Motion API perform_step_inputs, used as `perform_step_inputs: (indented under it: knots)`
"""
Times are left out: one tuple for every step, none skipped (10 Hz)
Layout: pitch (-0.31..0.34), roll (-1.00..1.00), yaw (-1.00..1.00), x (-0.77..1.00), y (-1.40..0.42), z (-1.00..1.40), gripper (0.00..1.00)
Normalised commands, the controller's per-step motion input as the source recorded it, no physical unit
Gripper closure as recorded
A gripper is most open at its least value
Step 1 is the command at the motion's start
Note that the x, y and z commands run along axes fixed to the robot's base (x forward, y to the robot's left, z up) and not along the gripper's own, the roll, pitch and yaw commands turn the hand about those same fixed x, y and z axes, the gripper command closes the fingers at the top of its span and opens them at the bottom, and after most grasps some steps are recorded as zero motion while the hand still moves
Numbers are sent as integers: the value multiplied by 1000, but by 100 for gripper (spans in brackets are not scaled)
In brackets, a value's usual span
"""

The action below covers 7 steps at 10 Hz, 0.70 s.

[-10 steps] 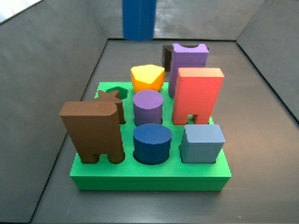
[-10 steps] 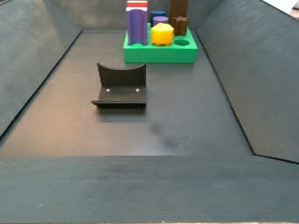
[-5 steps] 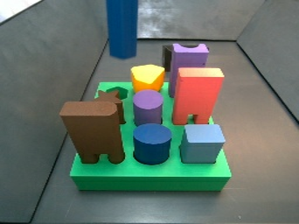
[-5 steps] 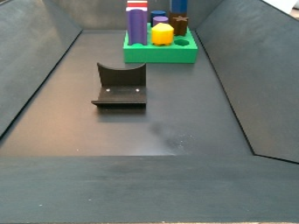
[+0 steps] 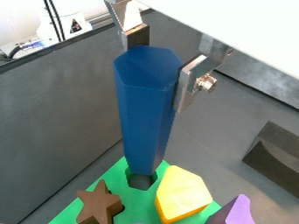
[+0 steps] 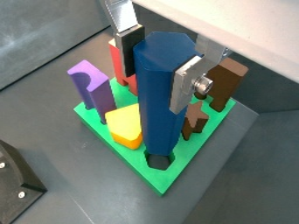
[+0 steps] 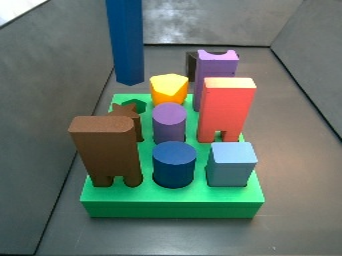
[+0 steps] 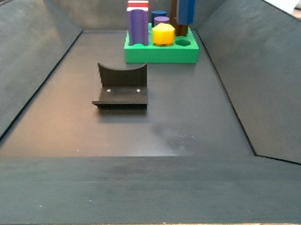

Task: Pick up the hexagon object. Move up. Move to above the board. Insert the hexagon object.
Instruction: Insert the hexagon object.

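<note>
The hexagon object [image 7: 123, 40] is a tall bright-blue rod hanging upright over the back left corner of the green board [image 7: 167, 208]. The gripper [image 5: 163, 61] is shut on its upper part, with silver fingers [image 5: 187, 80] on opposite faces; both wrist views show this, and the gripper [image 6: 156, 70] is out of frame in both side views. The rod [image 6: 162, 105] has its lower end a little above an empty hexagonal hole [image 6: 158, 161], which also shows in a wrist view [image 5: 142, 181] and in a side view [image 7: 130, 105]. The board [image 8: 161, 54] stands close below the rod.
On the board stand a yellow block [image 7: 168, 88], purple arch [image 7: 214, 65], red block [image 7: 227, 108], purple cylinder [image 7: 168, 123], dark-blue cylinder [image 7: 174, 164], light-blue cube [image 7: 231, 163] and brown block [image 7: 107, 148]. The fixture [image 8: 120, 86] stands on the floor. Dark walls enclose the floor.
The hexagon object, still held, has moved left and lower in the side view, from beyond the board's back edge to over its back left corner.
</note>
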Motion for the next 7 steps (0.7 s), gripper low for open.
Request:
perform_step_inputs:
  knots:
    - [-111,136,23,-160,0,-531,100]
    - [-107,124,11,-43,-20,-540,100]
    - [-120,119,0,0,-63,-580,100]
    - [-140,113,0,0,-100,-580,100]
    - [-143,117,0,0,-123,-589,100]
    - [-134,99,0,0,-63,-537,100]
    - [-30,59,0,83,0,-337,100]
